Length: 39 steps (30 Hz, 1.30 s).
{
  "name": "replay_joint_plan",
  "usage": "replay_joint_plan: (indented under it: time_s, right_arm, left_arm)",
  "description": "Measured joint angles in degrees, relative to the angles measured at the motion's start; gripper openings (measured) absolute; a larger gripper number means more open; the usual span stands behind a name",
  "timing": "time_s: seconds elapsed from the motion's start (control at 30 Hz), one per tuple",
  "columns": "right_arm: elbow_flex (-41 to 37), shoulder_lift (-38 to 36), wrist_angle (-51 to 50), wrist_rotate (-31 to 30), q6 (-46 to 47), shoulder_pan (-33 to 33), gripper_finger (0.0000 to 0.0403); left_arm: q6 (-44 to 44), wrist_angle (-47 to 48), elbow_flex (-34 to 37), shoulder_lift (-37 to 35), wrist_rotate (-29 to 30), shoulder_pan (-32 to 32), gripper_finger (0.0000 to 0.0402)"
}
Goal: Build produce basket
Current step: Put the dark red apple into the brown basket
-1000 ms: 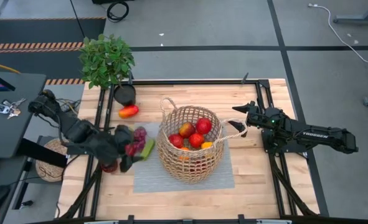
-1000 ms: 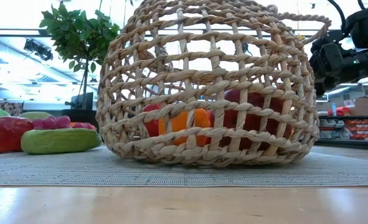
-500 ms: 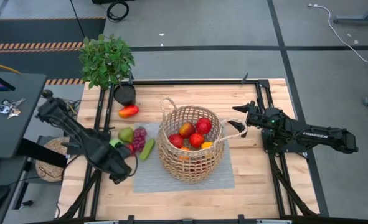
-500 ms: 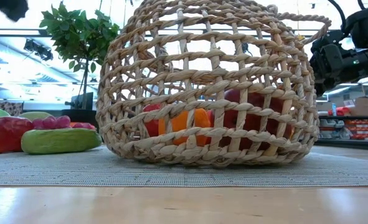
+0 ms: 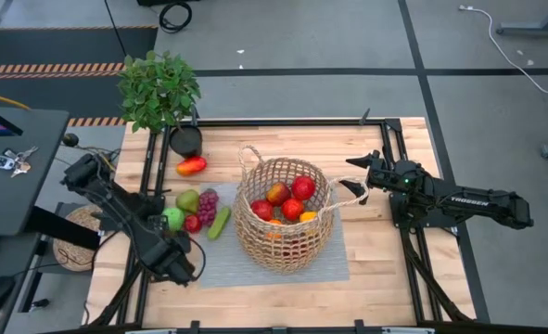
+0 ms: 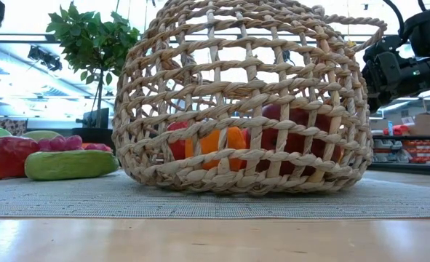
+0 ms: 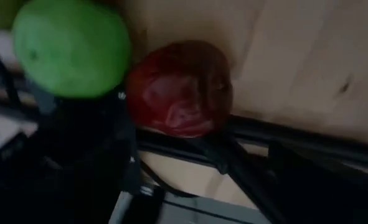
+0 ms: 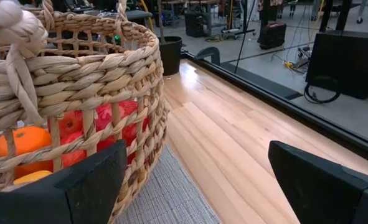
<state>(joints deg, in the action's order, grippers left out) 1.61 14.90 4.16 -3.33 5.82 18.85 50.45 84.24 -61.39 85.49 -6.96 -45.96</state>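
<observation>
Round open-weave wicker basket sitting on ribbed grey mat; left gripper, right gripper both gaping wide, gripping nothing.

L arm bent low over table's left-front edge, left gripper w/ jaws wide, empty. R arm stretched in from right side, right gripper spread wide, empty.

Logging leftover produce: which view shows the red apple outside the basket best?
The left wrist view: the red apple sits near the middle of the frame beside the green apple. The high view shows it small, near the grapes. The low view shows it at the edge. The right wrist view misses it.
</observation>
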Motion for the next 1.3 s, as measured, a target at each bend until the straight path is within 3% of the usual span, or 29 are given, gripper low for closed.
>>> replay_joint_plan:
  time_s: [0.47, 1.0, 1.3]
  right_arm:
    - [0.0, -0.02, 0.0, 0.0, 0.02, 0.0, 0.0394]
    - [0.0, -0.02, 0.03, 0.23, 0.59, 0.0, 0.0394]
    - [0.0, 0.0, 0.09, 0.24, 0.48, 0.0, 0.0394]
  left_arm:
    - [-17.49, -3.41, 0.23, -0.03, 8.78, -6.07, 0.0387]
    - [-23.04, -11.28, 12.53, -0.04, 8.73, -7.34, 0.0387]
    - [-23.05, -13.9, 14.58, -0.09, 9.33, -7.32, 0.0387]
